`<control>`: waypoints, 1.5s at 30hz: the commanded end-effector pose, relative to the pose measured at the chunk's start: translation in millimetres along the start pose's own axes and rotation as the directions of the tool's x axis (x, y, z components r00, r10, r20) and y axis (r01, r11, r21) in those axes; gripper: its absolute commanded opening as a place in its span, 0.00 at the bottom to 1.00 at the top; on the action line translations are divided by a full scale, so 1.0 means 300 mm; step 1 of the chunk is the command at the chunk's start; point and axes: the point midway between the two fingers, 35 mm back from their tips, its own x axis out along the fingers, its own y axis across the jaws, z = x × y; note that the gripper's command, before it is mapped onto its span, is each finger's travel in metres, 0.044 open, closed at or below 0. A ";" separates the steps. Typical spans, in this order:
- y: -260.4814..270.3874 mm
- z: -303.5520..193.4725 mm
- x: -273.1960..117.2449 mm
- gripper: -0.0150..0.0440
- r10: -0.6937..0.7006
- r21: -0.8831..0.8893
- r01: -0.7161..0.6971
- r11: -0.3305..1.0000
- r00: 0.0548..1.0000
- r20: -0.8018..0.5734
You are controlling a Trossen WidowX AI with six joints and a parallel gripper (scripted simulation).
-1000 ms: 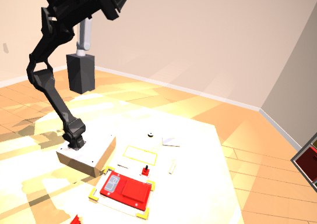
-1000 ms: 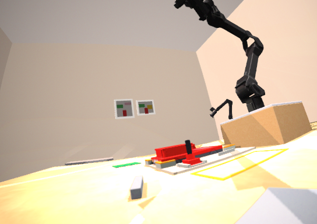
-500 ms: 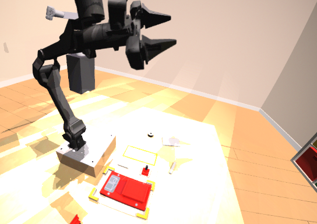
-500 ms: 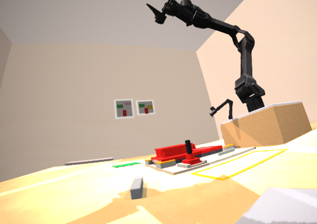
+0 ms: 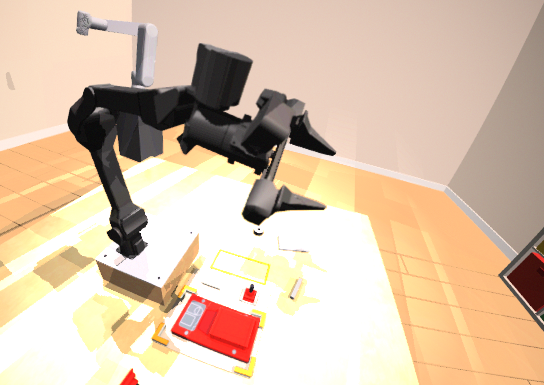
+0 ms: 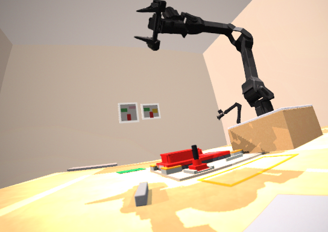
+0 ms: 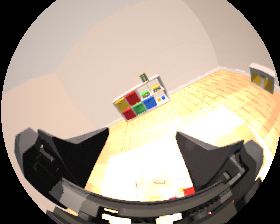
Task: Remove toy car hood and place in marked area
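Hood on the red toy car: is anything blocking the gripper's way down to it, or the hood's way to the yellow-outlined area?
Nothing visible does. The open gripper hangs high above the hood; only the small red clamp stands between car and marked area.

Red object [image 5: 131, 378] cut by top view's bottom edge; shelf [image 5: 527, 274] cut at right.

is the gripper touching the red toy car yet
Apart. The exterior view shows the gripper open and high in the air, with a wide stretch of wall between it and the toy car on the table.
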 end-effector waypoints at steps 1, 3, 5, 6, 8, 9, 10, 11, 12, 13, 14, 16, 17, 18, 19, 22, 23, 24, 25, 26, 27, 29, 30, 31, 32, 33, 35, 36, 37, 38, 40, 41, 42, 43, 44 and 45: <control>-0.108 -0.101 0.071 1.00 -0.100 -0.031 0.097 0.995 0.989 -0.107; -0.157 -0.151 0.098 1.00 -0.145 -0.053 0.138 0.989 0.976 -0.160; -0.205 -0.201 0.121 1.00 -0.189 -0.078 0.176 0.981 0.959 -0.213; -0.229 -0.227 0.131 1.00 -0.210 -0.092 0.193 0.977 0.948 -0.239; -0.276 -0.279 0.148 1.00 -0.251 -0.121 0.225 0.967 0.923 -0.292; -0.300 -0.305 0.155 1.00 -0.271 -0.136 0.239 0.961 0.909 -0.318; -0.323 -0.333 0.162 1.00 -0.291 -0.155 0.252 0.955 0.892 -0.346; -0.347 -0.362 0.168 1.00 -0.312 -0.175 0.263 0.949 0.874 -0.374; -0.371 -0.391 0.172 1.00 -0.331 -0.196 0.273 0.942 0.854 -0.402; -0.394 -0.420 0.176 1.00 -0.350 -0.217 0.281 0.935 0.833 -0.429; -0.417 -0.449 0.178 1.00 -0.368 -0.238 0.288 0.928 0.810 -0.456; -0.462 -0.507 0.179 1.00 -0.403 -0.280 0.296 0.913 0.761 -0.509; -0.484 -0.536 0.178 1.00 -0.418 -0.301 0.297 0.906 0.735 -0.534; -0.505 -0.565 0.176 1.00 -0.434 -0.322 0.297 0.899 0.707 -0.559; -0.526 -0.593 0.172 1.00 -0.448 -0.343 0.295 0.892 0.678 -0.582; -0.589 -0.683 0.155 1.00 -0.488 -0.406 0.276 0.871 0.578 -0.654; -0.609 -0.713 0.146 1.00 -0.499 -0.425 0.266 0.865 0.542 -0.676; -0.628 -0.742 0.137 1.00 -0.510 -0.444 0.254 0.859 0.505 -0.696; -0.647 -0.770 0.126 1.00 -0.519 -0.462 0.241 0.854 0.468 -0.716; -0.665 -0.798 0.115 1.00 -0.527 -0.478 0.226 0.849 0.429 -0.734; -0.682 -0.825 0.103 1.00 -0.534 -0.493 0.209 0.845 0.389 -0.751; -0.714 -0.877 0.075 1.00 -0.545 -0.518 0.171 0.838 0.308 -0.780; -0.727 -0.906 0.058 1.00 -0.549 -0.529 0.149 0.836 0.265 -0.793; -0.737 -0.927 0.045 1.00 -0.551 -0.535 0.132 0.834 0.231 -0.802; -0.742 -0.940 0.036 1.00 -0.552 -0.539 0.121 0.834 0.211 -0.807; -0.744 -0.944 0.034 1.00 -0.553 -0.540 0.117 0.833 0.204 -0.808; -0.744 -0.944 0.034 1.00 -0.553 -0.540 0.117 0.833 0.204 -0.808; -0.744 -0.944 0.034 1.00 -0.553 -0.540 0.117 0.833 0.204 -0.808; -0.744 -0.944 0.034 1.00 -0.553 -0.540 0.117 0.833 0.204 -0.808; -0.744 -0.944 0.034 1.00 -0.553 -0.540 0.117 0.833 0.204 -0.808; -0.745 -0.945 0.034 1.00 -0.553 -0.540 0.117 0.833 0.204 -0.808; -0.745 -0.945 0.034 1.00 -0.553 -0.540 0.117 0.833 0.204 -0.808; -0.746 -0.947 0.035 1.00 -0.553 -0.540 0.117 0.833 0.204 -0.808; -0.747 -0.948 0.035 1.00 -0.553 -0.540 0.117 0.833 0.204 -0.808; -0.748 -0.950 0.035 1.00 -0.553 -0.540 0.117 0.833 0.204 -0.808; -0.749 -0.951 0.036 1.00 -0.553 -0.540 0.117 0.833 0.204 -0.808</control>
